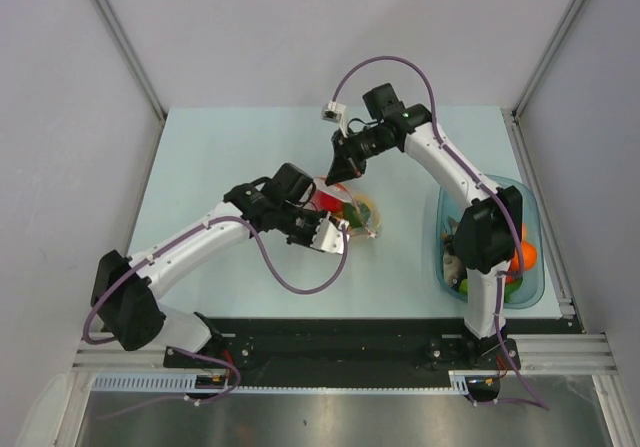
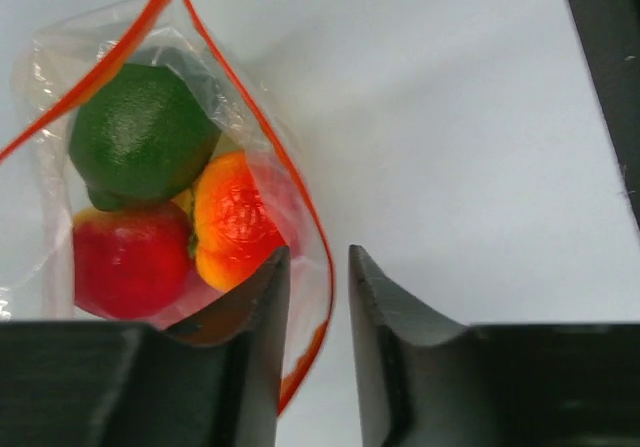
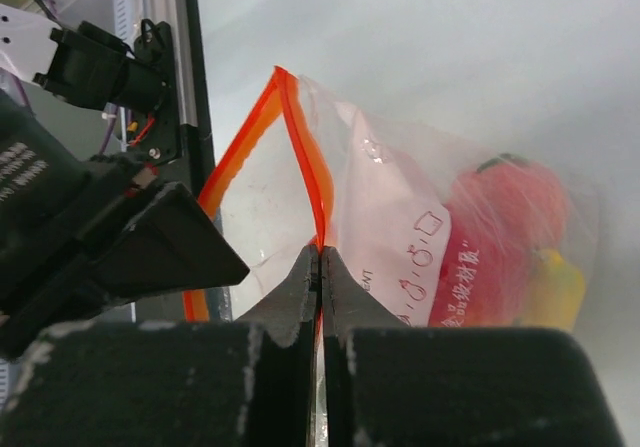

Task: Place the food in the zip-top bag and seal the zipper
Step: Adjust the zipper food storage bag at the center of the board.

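the zip-top bag [image 2: 50, 62] lies on the table [image 2: 450, 117] just ahead of the left jaws, its mouth gaping and the zipper [image 2: 255, 132] parted into two red-orange strands. through the clear plastic three pieces of food show, packed together and touching: a green fruit [image 2: 140, 132] farthest from the left jaws, a red fruit [image 2: 125, 267] next to it, and an orange-and-yellow piece [image 2: 235, 222] beside it, right at the tip of one finger. the left jaws stand apart with bare table showing in the gap; one finger overlaps the bag's near corner where the zipper runs down between the fingers, and the other is over bare table beside the bag. whether that finger touches the plastic i cannot tell. the right jaws are closed, pinching the zipper at the point where its two strands meet, with the bag spreading away beyond their tips. well away from both jaws, beside the right arm's base, a teal tub [image 1: 538, 229] holds more food, among it an orange piece [image 1: 525, 257] and a green piece [image 1: 462, 287].
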Motion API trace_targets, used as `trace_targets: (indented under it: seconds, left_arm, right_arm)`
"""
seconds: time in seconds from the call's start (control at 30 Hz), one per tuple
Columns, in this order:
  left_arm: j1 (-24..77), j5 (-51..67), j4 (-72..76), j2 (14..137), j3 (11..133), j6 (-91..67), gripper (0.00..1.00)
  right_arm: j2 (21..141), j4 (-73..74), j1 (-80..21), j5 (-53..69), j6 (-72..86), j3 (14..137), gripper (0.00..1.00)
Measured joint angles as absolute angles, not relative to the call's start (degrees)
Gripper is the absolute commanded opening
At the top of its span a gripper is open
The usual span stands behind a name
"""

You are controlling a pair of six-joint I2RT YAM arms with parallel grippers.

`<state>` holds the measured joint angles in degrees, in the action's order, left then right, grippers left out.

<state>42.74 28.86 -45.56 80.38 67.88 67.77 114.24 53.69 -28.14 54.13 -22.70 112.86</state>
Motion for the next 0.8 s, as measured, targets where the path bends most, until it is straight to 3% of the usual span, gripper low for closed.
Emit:
trace_targets:
  seconds: [0.07, 0.2, 0.27, 0.3, 0.4, 0.6, 0.8]
  left_arm:
    - [42.8, 28.3, -44.2, 80.8, 67.7, 66.9, 0.0]
    - [42.8, 30.0, -39.6, 80.3, 67.9, 61.6, 0.0]
    - [42.9, 30.9, -37.6, 79.1, 67.9, 59.2, 0.0]
    - [42.9, 31.3, -35.9, 77.8, 67.2, 57.9, 0.0]
    - [42.9, 31.8, -34.1, 74.6, 65.1, 55.9, 0.0]
    - [42.6, 32.8, -31.7, 73.1, 62.5, 48.8, 0.0]
    - [40.9, 34.1, -28.4, 73.1, 62.3, 41.3, 0.0]
  right_arm:
    - [114.2, 53.7, -28.6, 55.0, -22.5, 112.8, 0.0]
    - [114.2, 53.6, -30.6, 57.6, -22.0, 112.8, 0.02]
    - [114.2, 53.4, -31.7, 58.8, -21.4, 112.8, 0.19]
    - [114.2, 53.3, -32.2, 59.6, -21.1, 112.8, 0.41]
    - [114.2, 53.0, -32.8, 60.8, -20.3, 112.8, 0.73]
    - [108.8, 49.4, -24.7, 60.1, -20.0, 105.4, 0.79]
    - [87.6, 38.7, -7.6, 57.3, -21.6, 79.0, 0.75]
